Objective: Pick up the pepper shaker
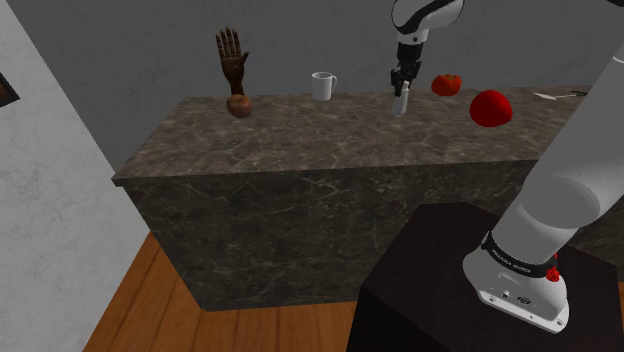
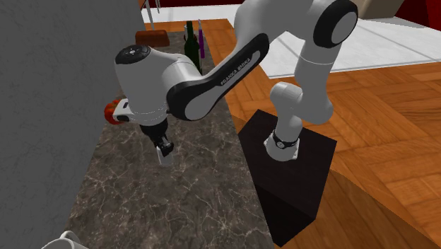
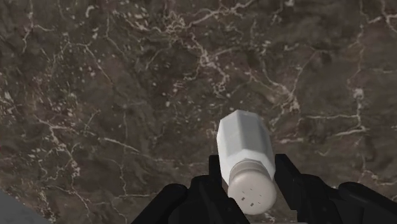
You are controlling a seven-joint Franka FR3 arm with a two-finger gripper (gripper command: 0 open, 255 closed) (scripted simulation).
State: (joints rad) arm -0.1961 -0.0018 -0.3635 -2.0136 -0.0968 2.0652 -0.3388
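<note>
Over the dark, white-veined stone worktop, the black claw pinches the pepper shaker between its fingers, near its capped end. The shaker has a pale, faceted body and a rounded cap dotted with small holes. Toward the shoulder view's left stands a white handled mug, its inside hidden, and to its left a brown hand model.
</note>
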